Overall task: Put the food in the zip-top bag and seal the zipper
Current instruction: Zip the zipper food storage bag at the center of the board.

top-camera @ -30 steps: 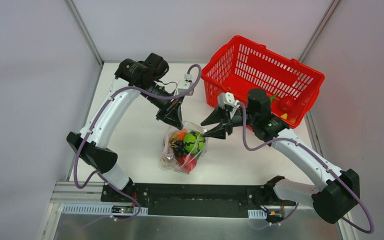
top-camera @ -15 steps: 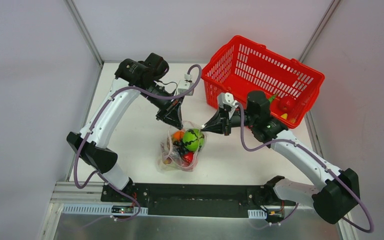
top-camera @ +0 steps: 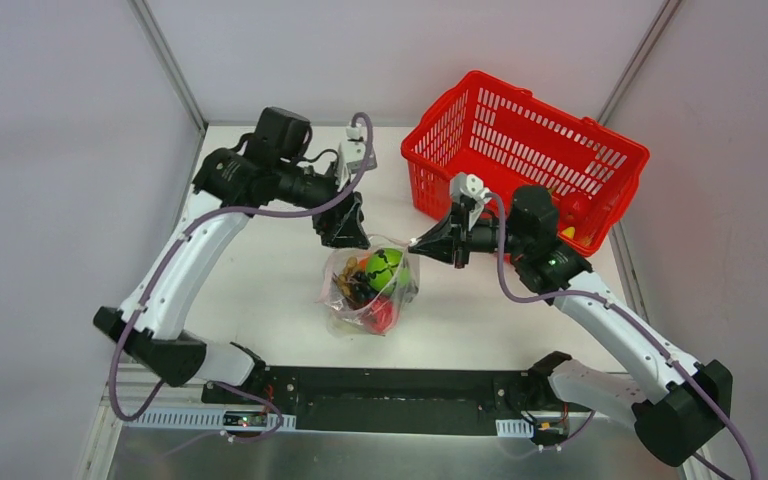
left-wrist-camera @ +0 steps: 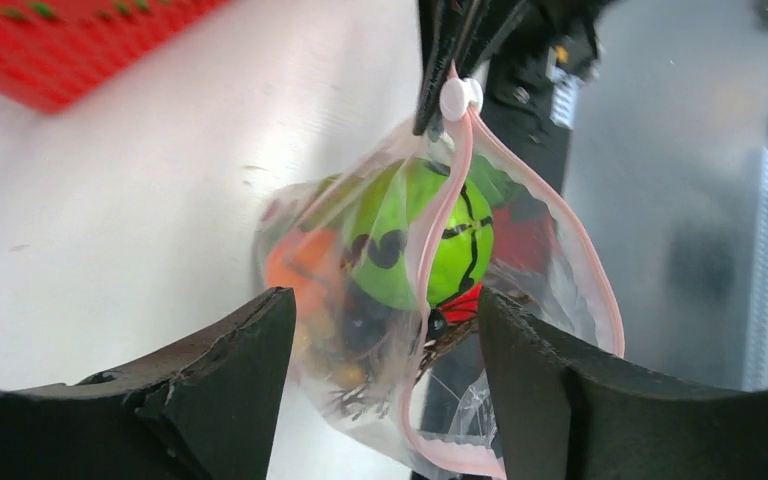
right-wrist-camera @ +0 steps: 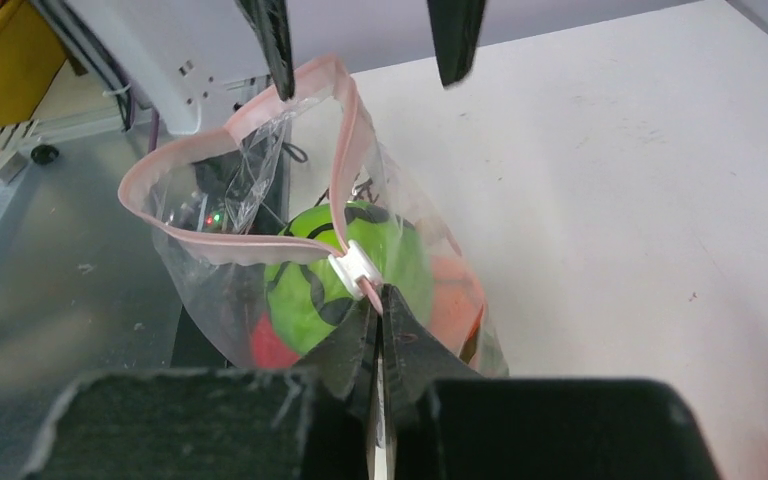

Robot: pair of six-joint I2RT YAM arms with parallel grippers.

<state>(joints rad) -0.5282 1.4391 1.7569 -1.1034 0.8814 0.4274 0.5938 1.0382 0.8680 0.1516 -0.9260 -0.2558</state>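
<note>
The clear zip-top bag [top-camera: 365, 292] hangs above the table, partly lifted, with the food inside: a green ball with black marks [top-camera: 382, 268], red and orange pieces, dark bits. The pink zipper [right-wrist-camera: 222, 248] gapes in a loop, its white slider [right-wrist-camera: 356, 266] at one end. My right gripper [right-wrist-camera: 378, 300] is shut on the bag's edge just beside that slider. My left gripper [left-wrist-camera: 385, 320] stands open at the opposite end of the mouth, the bag between its fingers [left-wrist-camera: 210, 370] and gripped by neither. In the top view the left gripper [top-camera: 345, 232] and right gripper [top-camera: 420, 243] flank the bag.
A red mesh basket [top-camera: 480, 110] stands at the back right of the white table [top-camera: 260, 270], with red and yellow food pieces [top-camera: 572, 208] in its right end. The metal rail with the arm bases [top-camera: 390, 400] runs along the near edge.
The right gripper closed on the bag's edge by the slider. The left gripper then opened and let go of the other end, and the left arm swung outward. The bag shifted slightly.
</note>
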